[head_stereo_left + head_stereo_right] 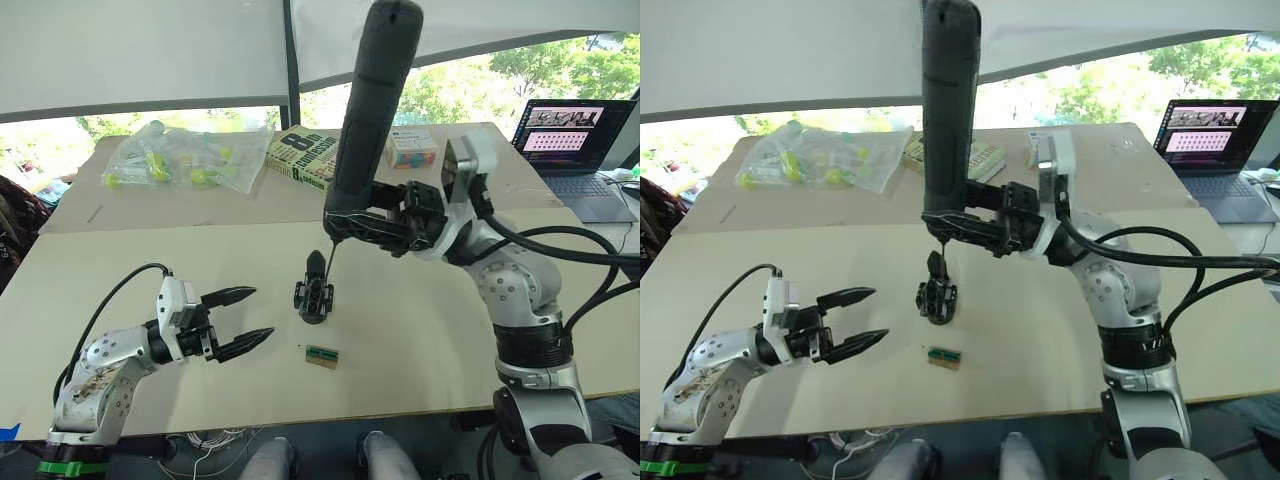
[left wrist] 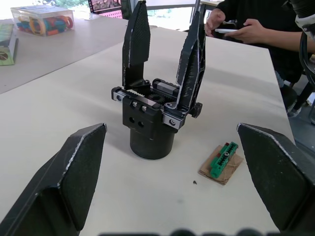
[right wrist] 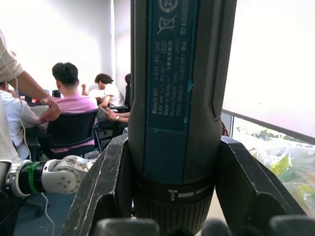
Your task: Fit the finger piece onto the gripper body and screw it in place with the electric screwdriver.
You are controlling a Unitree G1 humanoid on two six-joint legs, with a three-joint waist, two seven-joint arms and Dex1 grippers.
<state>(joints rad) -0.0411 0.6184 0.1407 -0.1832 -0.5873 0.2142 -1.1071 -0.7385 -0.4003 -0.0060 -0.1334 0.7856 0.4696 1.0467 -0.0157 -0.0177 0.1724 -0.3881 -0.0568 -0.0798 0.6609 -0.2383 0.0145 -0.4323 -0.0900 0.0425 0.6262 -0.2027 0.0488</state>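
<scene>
The gripper body [image 1: 314, 300] stands on the table's middle, a black block on a round base [image 2: 150, 129]. Two black wedge finger pieces [image 2: 136, 42] rise upright from its top rail, side by side. My right gripper [image 1: 358, 226] is shut on the lower end of the electric screwdriver [image 1: 372, 110], which is held upright above the body. Its thin bit [image 1: 329, 257] points down and ends right at the body's top. My left gripper [image 1: 244, 318] hovers low over the table to the left of the body, open, with nothing between its fingers [image 2: 74, 182].
A small tan-and-green block [image 1: 321, 355] lies just in front of the body. At the back are a plastic bag of yellow-green parts [image 1: 180, 155], a book [image 1: 305, 155], a small box [image 1: 412, 148] and a laptop [image 1: 580, 140]. A person's hands [image 2: 236, 29] rest beyond the table.
</scene>
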